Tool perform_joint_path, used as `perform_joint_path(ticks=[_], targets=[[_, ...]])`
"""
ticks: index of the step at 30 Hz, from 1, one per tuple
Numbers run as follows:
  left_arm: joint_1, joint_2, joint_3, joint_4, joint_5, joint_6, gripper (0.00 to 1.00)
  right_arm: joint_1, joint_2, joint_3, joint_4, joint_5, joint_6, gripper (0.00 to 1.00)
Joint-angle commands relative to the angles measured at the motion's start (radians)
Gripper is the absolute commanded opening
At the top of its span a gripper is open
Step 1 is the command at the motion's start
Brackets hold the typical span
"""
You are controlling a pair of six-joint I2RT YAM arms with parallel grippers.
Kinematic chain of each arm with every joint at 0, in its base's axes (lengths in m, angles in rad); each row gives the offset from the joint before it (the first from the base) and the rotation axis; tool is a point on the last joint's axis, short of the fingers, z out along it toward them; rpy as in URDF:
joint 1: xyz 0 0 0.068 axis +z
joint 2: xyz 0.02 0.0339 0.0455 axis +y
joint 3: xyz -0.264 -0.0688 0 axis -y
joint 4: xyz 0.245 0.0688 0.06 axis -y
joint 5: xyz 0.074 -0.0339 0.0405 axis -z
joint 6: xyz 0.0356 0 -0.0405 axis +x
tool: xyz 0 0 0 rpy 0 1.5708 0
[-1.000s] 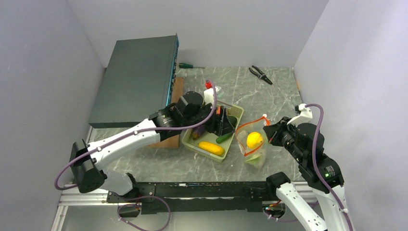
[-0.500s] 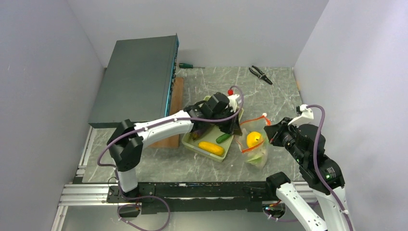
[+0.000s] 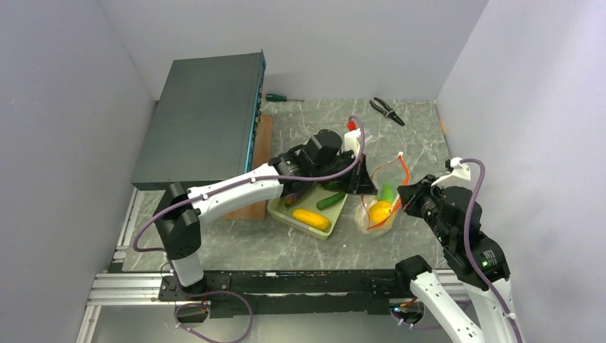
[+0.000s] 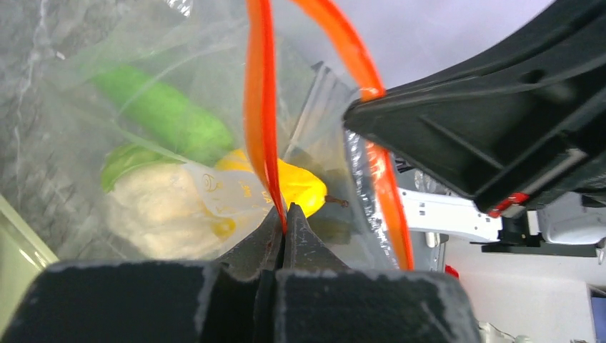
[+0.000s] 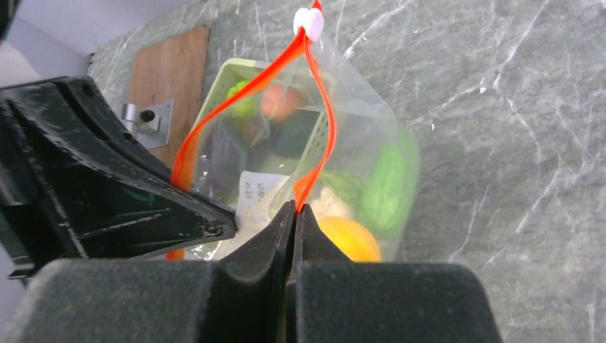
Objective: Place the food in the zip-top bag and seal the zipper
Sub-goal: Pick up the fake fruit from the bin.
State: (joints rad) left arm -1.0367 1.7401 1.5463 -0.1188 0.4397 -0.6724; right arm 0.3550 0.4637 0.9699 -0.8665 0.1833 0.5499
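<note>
The clear zip-top bag (image 3: 377, 214) stands right of the tray, its mouth held between both grippers. My left gripper (image 4: 284, 211) is shut on one side of the red-orange zipper (image 4: 261, 107). On the opposite side of the zipper (image 5: 321, 136), my right gripper (image 5: 294, 207) is also shut. The strips meet at the white slider (image 5: 309, 21). Inside the bag lie a white cauliflower (image 4: 161, 214), a green piece (image 4: 168, 114) and an orange-yellow round piece (image 5: 350, 239). From above, the left gripper (image 3: 366, 187) and the right gripper (image 3: 406, 200) face each other across the bag.
A pale green tray (image 3: 296, 224) left of the bag holds a yellow piece (image 3: 313, 219) and a green cucumber (image 3: 331, 202). A dark box (image 3: 204, 118) and a wooden board (image 3: 262, 136) stand at the left. Pliers (image 3: 386, 110) and a screwdriver (image 3: 282, 97) lie at the back.
My left arm swung right from the tray to the bag and its gripper shut on the zipper strip. The bag shifted slightly right and its mouth spread. The right gripper kept its hold.
</note>
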Motion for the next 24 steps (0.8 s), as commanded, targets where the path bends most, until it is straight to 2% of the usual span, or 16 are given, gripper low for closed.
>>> perform_joint_path(ticks=[1,7,10,13,17,19,22,24], targets=[[0.004,-0.006,-0.011,0.039,0.031,-0.021,0.0,0.003,-0.004,0.002,0.049,0.05,-0.003,0.0],[0.004,-0.044,-0.021,0.021,0.005,0.006,0.07,0.005,0.004,0.032,0.035,0.071,-0.024,0.0],[0.012,-0.053,-0.077,-0.012,-0.056,0.016,0.1,0.004,0.002,-0.015,0.054,0.079,-0.013,0.0],[0.028,-0.045,-0.129,-0.048,-0.073,-0.001,0.09,0.002,0.027,-0.07,0.067,0.093,0.016,0.0],[0.035,-0.075,-0.192,0.042,-0.043,-0.047,0.12,0.004,0.066,-0.038,0.068,0.052,0.045,0.0],[0.034,-0.091,-0.175,0.035,-0.043,-0.034,0.2,0.004,0.06,-0.01,0.076,0.036,0.048,0.0],[0.031,-0.121,-0.156,0.002,-0.066,-0.005,0.41,0.004,0.054,0.034,0.072,0.025,0.045,0.0],[0.031,-0.153,-0.168,-0.013,-0.089,0.022,0.51,0.004,0.053,0.046,0.064,0.028,0.048,0.0]])
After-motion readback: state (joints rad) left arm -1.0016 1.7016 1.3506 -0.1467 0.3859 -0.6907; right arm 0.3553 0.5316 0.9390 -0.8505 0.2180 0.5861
